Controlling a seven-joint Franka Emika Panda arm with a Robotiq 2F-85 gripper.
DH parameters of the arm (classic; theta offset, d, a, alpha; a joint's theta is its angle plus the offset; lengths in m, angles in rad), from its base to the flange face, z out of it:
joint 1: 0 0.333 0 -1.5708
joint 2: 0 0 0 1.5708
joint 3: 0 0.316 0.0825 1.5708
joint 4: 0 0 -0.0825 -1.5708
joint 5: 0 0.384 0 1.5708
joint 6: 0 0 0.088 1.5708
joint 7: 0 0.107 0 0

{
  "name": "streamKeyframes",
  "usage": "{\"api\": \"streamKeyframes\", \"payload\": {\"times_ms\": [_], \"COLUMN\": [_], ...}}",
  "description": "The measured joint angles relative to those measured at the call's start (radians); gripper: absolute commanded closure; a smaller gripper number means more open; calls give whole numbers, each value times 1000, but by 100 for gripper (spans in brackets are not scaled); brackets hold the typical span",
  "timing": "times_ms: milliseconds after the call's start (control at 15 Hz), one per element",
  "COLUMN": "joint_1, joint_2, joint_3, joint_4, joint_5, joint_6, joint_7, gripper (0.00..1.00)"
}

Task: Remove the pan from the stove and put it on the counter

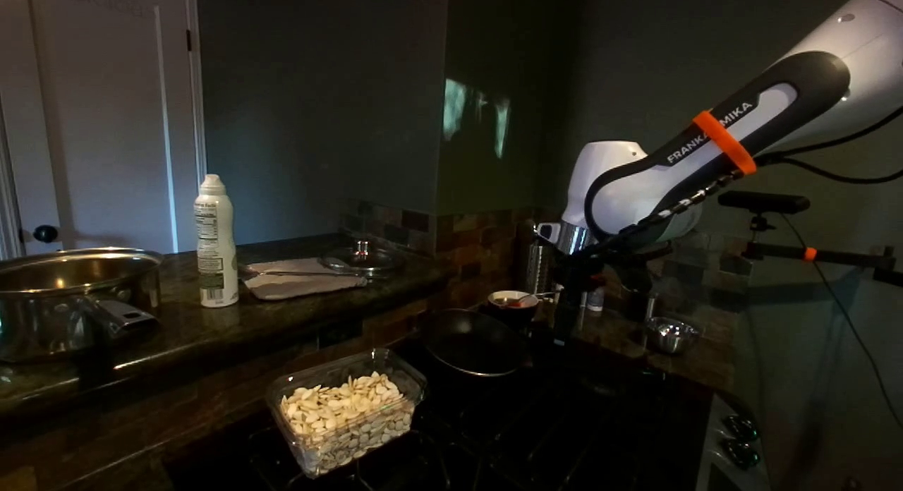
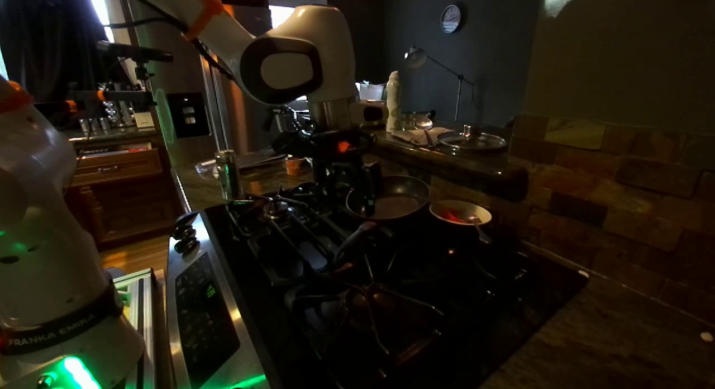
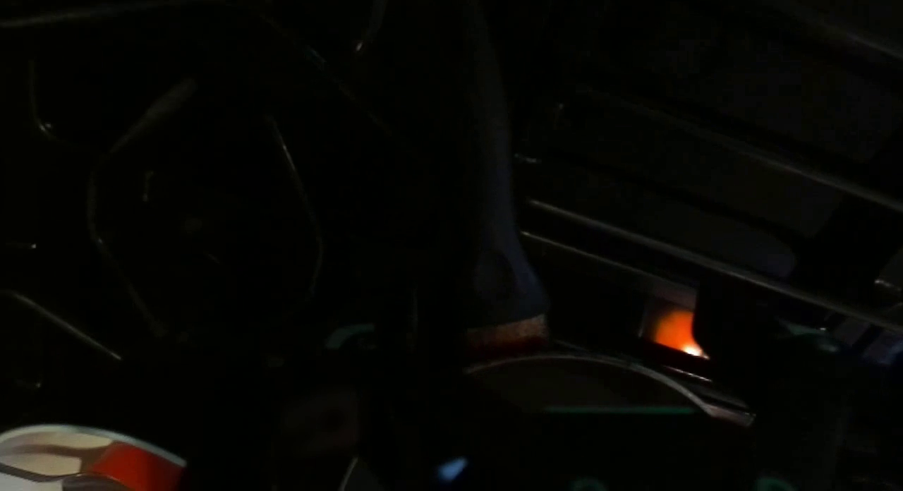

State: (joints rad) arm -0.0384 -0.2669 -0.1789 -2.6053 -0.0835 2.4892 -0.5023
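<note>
The dark pan (image 1: 474, 341) sits on the black stove (image 2: 475, 277) with its rear side near the raised counter (image 1: 187, 339). It also shows in the other exterior picture (image 2: 399, 202), with its handle (image 2: 353, 242) pointing away from the counter. My gripper (image 2: 347, 202) points down at the handle side of the pan. In the wrist view, the gripper (image 3: 575, 318) looks open, its dark fingers apart. The handle base (image 3: 504, 293) and pan rim (image 3: 585, 359) show between them, the handle nearer the left finger. Darkness hides the fingertips and any contact.
A pale-inside dish (image 2: 461, 213) with a spoon stands close beside the pan. A clear box of seeds (image 1: 346, 413) is on the stove. A steel pot (image 1: 77, 307), a white bottle (image 1: 217, 244), a cloth (image 1: 303, 281) and a glass lid (image 1: 363, 258) are on the counter.
</note>
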Motion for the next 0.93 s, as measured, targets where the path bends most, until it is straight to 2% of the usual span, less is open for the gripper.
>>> {"api": "streamKeyframes", "payload": {"times_ms": [267, 467, 667, 733, 800, 867, 933], "joint_1": [7, 20, 27, 27, 27, 27, 26], "joint_2": [77, 123, 160, 171, 180, 188, 194], "joint_3": [-15, -15, -12, -10, -9, -8, -7], "joint_4": [-7, -10, -11, -11, -11, -11, -11], "joint_5": [83, 153, 216, 232, 243, 253, 258], "joint_6": [120, 166, 197, 208, 219, 230, 239], "joint_7": [-90, -133, -169, -177, -183, -186, -187], "gripper": [0, 0, 8, 13, 32, 34, 41]}}
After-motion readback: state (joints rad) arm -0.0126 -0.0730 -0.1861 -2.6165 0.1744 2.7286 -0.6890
